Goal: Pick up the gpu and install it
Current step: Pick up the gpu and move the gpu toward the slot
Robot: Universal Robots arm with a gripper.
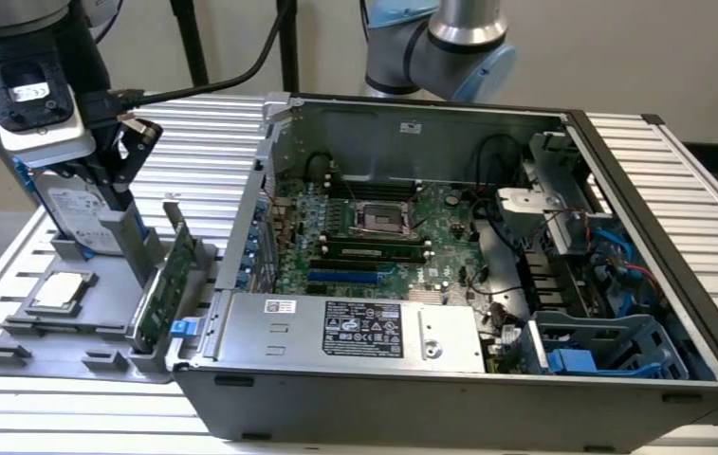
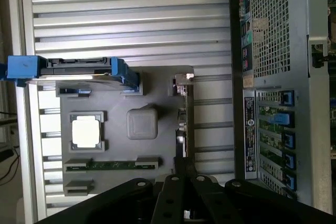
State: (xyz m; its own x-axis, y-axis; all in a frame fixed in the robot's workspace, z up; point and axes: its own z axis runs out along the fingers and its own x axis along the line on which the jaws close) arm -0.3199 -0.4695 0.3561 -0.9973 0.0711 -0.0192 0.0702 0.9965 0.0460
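Jaws together over the gray plastic tray, gripping nothing.
The gpu, a thin green board, stands on edge in a tray slot at nine o'clock of the open metal case in the exterior view; a square silver chip lies in a tray recess.

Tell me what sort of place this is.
Probably a robotics lab bench for computer assembly: an open desktop computer case sits on a slatted metal table, a grey tray beside it holds the gpu and other parts, and a robot arm stands behind.
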